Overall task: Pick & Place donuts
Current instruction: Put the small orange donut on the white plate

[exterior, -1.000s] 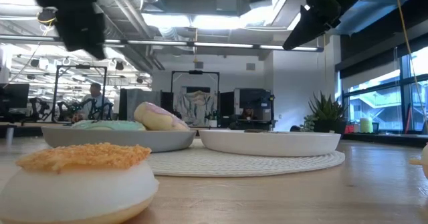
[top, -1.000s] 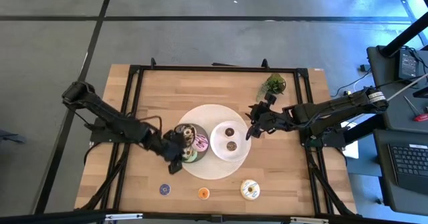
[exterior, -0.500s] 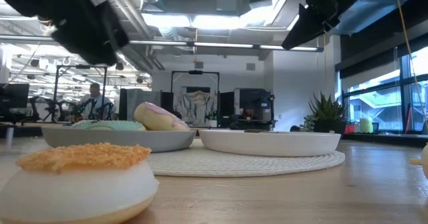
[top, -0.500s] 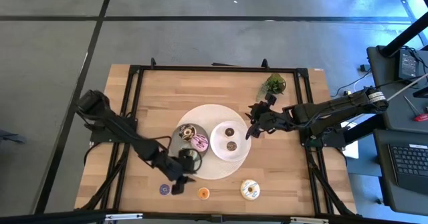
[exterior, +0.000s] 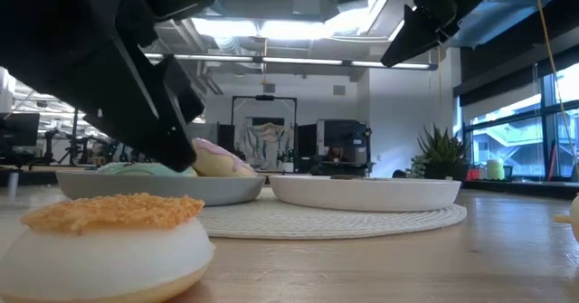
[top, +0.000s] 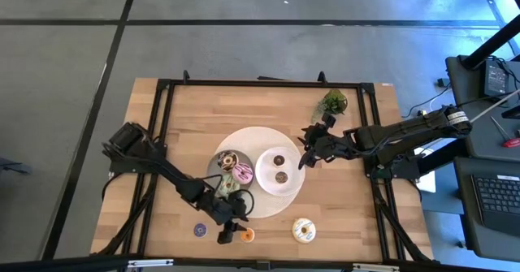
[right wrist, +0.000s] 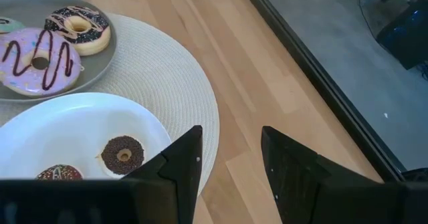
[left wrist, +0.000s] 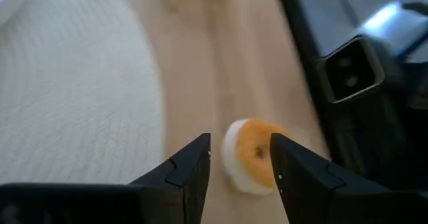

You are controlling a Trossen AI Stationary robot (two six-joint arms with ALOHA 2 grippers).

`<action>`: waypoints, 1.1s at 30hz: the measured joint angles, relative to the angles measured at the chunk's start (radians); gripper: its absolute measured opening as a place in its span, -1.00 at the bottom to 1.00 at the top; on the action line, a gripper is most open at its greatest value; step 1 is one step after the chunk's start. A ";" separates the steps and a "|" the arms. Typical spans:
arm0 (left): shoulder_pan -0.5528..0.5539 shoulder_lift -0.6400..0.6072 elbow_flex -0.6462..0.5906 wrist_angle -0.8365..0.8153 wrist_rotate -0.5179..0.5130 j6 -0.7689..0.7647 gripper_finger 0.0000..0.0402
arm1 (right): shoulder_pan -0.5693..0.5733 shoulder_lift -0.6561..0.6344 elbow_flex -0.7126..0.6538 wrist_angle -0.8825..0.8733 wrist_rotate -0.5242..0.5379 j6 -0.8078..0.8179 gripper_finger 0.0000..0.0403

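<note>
The left gripper (top: 231,234) is near the bottom middle of the high view. Its fingers are spread apart and hold nothing. The little orange donut (left wrist: 253,154) sits on the table right in front of the gap between them, so I think it is the next one to be picked up.

The right gripper (top: 306,160) waits by the right edge of the white plate (right wrist: 40,127), in the middle of the high view. Its fingers are spread too, and empty.

A lot looks done. The pink donut (right wrist: 37,59), the chocolate donut (right wrist: 79,25) and the green donut (top: 230,191) are on the grey plate (right wrist: 103,60). Two small brown donuts (right wrist: 122,153) are on the white plate.

Three are left along the bottom of the high view: the orange one, the purple donut (top: 200,230) and the cream donut (top: 303,230).
</note>
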 joint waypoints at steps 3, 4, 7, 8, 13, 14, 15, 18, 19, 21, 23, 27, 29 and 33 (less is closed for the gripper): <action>-0.001 0.017 0.000 0.068 0.054 0.021 -0.25 | 0.000 0.000 0.000 0.000 0.000 0.000 -0.23; -0.001 0.022 0.000 0.078 0.062 0.021 -0.25 | 0.000 0.000 0.000 0.000 0.000 0.000 -0.23; -0.001 0.022 0.000 0.066 0.060 0.022 -0.25 | 0.000 0.000 0.000 0.000 0.000 0.000 -0.23; -0.001 0.022 0.000 0.064 0.057 0.025 -0.25 | 0.000 0.000 0.000 0.000 0.000 0.000 -0.23; -0.003 0.022 0.000 0.062 0.048 0.040 -0.25 | 0.000 0.000 0.000 -0.001 0.000 0.000 -0.23; -0.003 0.022 0.000 0.059 0.041 0.040 -0.25 | 0.000 0.000 0.000 -0.001 0.000 0.000 -0.23; -0.004 0.022 0.000 0.058 0.035 0.040 -0.25 | 0.000 0.000 0.000 -0.002 0.000 0.000 -0.23; -0.004 0.022 0.000 0.047 0.026 0.040 -0.25 | 0.000 0.000 0.000 -0.002 0.000 0.000 -0.23; -0.004 0.022 0.000 0.043 0.025 0.040 -0.25 | 0.000 0.000 0.000 -0.002 0.000 0.000 -0.23; -0.004 0.022 0.000 0.040 0.024 0.040 -0.25 | 0.000 0.000 0.000 -0.002 0.000 0.000 -0.23; -0.005 0.022 0.000 0.040 0.024 0.041 -0.25 | 0.000 0.000 0.000 -0.003 0.000 0.000 -0.23; -0.017 0.024 0.000 0.042 0.004 0.071 -0.25 | 0.000 0.000 0.000 -0.003 0.000 0.000 -0.23; -0.023 0.030 0.000 0.056 -0.003 0.082 -0.25 | 0.000 0.000 0.000 -0.003 0.000 0.001 -0.23; -0.024 0.066 0.000 0.086 -0.002 0.077 -0.25 | 0.000 0.000 0.000 -0.005 0.000 0.000 -0.23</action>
